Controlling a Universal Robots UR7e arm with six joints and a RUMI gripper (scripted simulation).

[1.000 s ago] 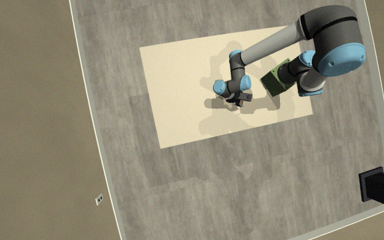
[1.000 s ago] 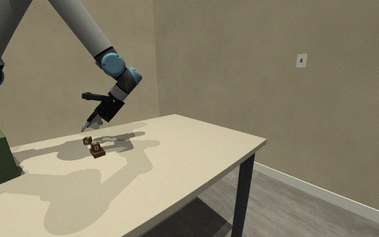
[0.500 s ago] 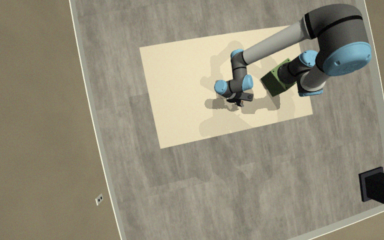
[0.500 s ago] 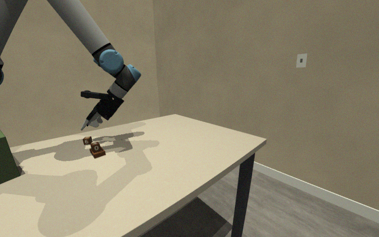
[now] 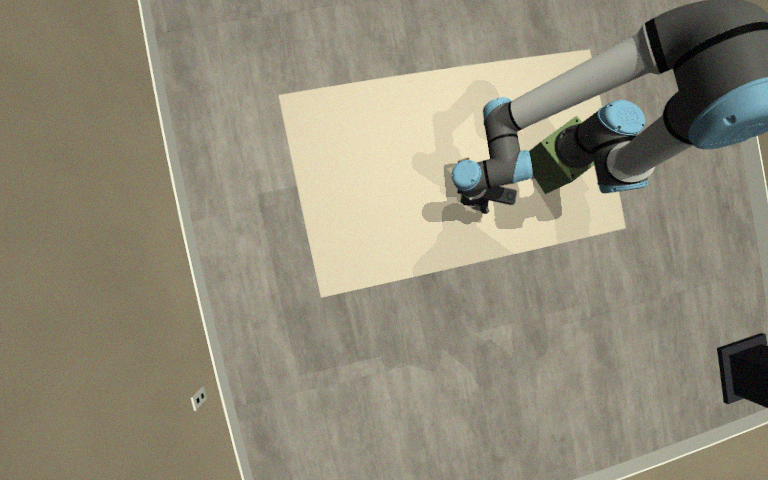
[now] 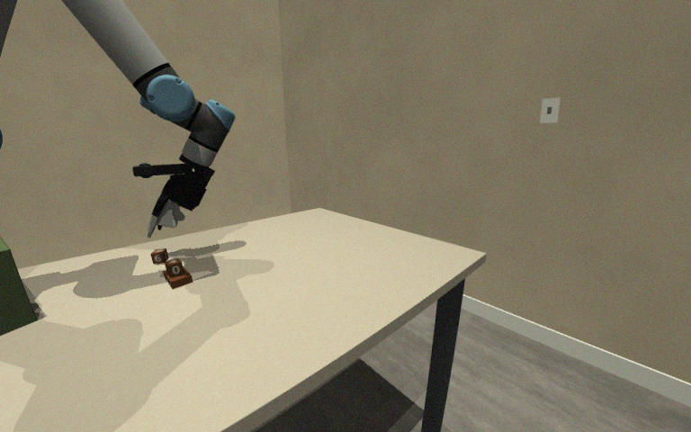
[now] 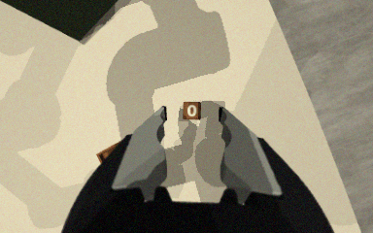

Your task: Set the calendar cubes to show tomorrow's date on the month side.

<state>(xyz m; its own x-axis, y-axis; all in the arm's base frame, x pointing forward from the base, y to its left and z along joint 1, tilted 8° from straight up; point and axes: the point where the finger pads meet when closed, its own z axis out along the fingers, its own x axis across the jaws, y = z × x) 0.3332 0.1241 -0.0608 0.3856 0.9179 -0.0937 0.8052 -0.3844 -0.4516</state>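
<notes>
A brown cube (image 6: 158,256) (image 7: 191,111) lies on the table outside the tray. It shows a white 6 on a side in the exterior view and a white 0 on top in the wrist view. A second brown cube (image 6: 174,268) is in the brown tray (image 6: 179,282) and shows an upright 0 toward the exterior camera. In the wrist view only a corner of the tray (image 7: 100,156) shows beside the left finger. My gripper (image 6: 154,232) (image 7: 192,107) is partly open and empty, above the loose cube, which appears between the fingertips in the wrist view. The month's name cannot be read.
The pale table top (image 5: 351,169) (image 6: 356,284) carries the arm's shadows. A green mounting block (image 5: 549,169) (image 6: 9,295) stands under the arm's base. The tray is close beside the loose cube. A table edge (image 6: 397,328) runs along the front in the exterior view.
</notes>
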